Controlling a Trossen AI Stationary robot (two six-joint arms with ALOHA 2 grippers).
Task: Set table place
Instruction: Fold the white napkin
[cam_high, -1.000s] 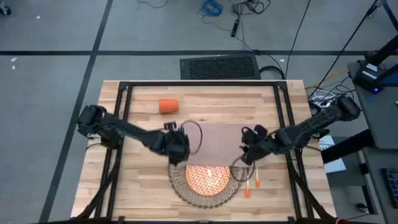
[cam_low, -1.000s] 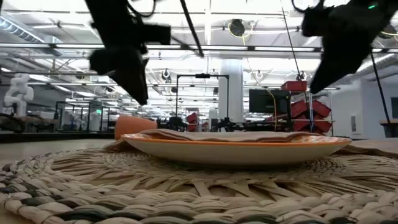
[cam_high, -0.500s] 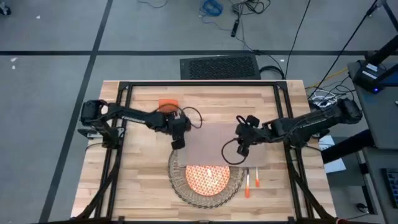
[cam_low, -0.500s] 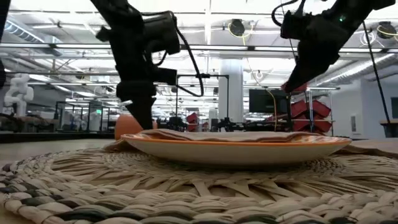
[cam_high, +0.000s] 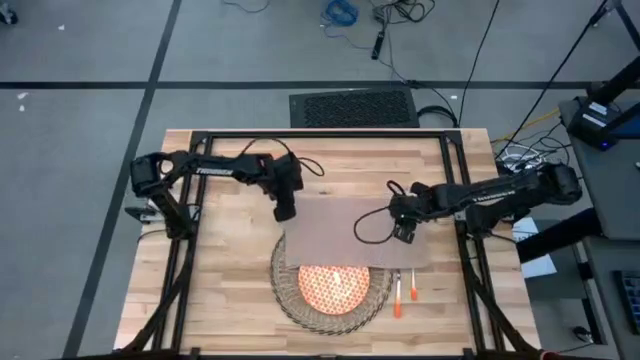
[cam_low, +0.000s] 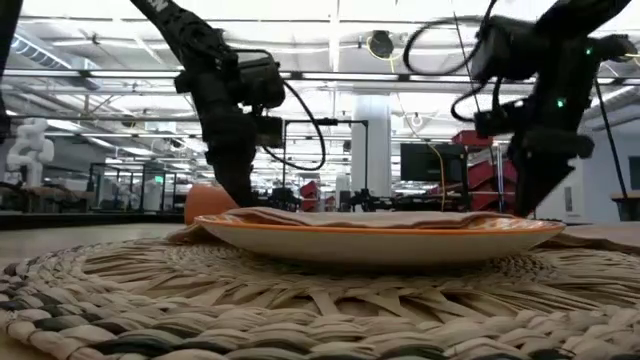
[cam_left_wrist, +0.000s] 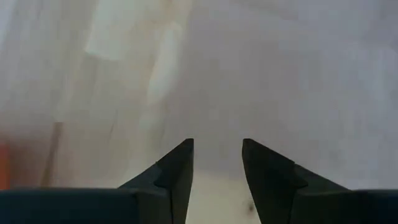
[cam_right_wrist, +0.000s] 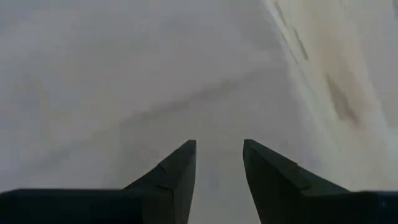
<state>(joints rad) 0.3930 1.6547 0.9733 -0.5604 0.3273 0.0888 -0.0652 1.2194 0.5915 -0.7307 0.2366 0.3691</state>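
From above, the light-wood table (cam_high: 230, 290) carries a round woven placemat (cam_high: 290, 300) near its front edge, with an orange-patterned plate (cam_high: 332, 287) on it. A beige napkin (cam_high: 345, 232) lies spread flat behind the plate, its near edge overlapping the plate and the mat. Two pieces of orange-handled cutlery (cam_high: 404, 293) lie side by side on the wood just right of the mat. The left gripper (cam_high: 284, 212) is down at the napkin's far left corner; the right gripper (cam_high: 405, 234) is down on the napkin's right part. Whether either is touching the cloth cannot be told from this height. The cup does not show from this angle.

At table height, the placemat (cam_low: 250, 300) fills the foreground and the plate (cam_low: 380, 238) sits on it with the napkin (cam_low: 350, 217) draped over its far rim. A small orange cup (cam_low: 208, 203) lies behind the plate on the left. The left arm comes down just beside it, and the right arm descends behind the plate on the right.

Seen from the left wrist, the two dark fingers (cam_left_wrist: 177, 171) stand apart over the napkin's edge (cam_left_wrist: 280, 93), bare wood (cam_left_wrist: 106, 74) beside it; nothing is between them.

From the right wrist, the fingers (cam_right_wrist: 180, 168) are likewise apart and empty over the beige cloth (cam_right_wrist: 124, 93).
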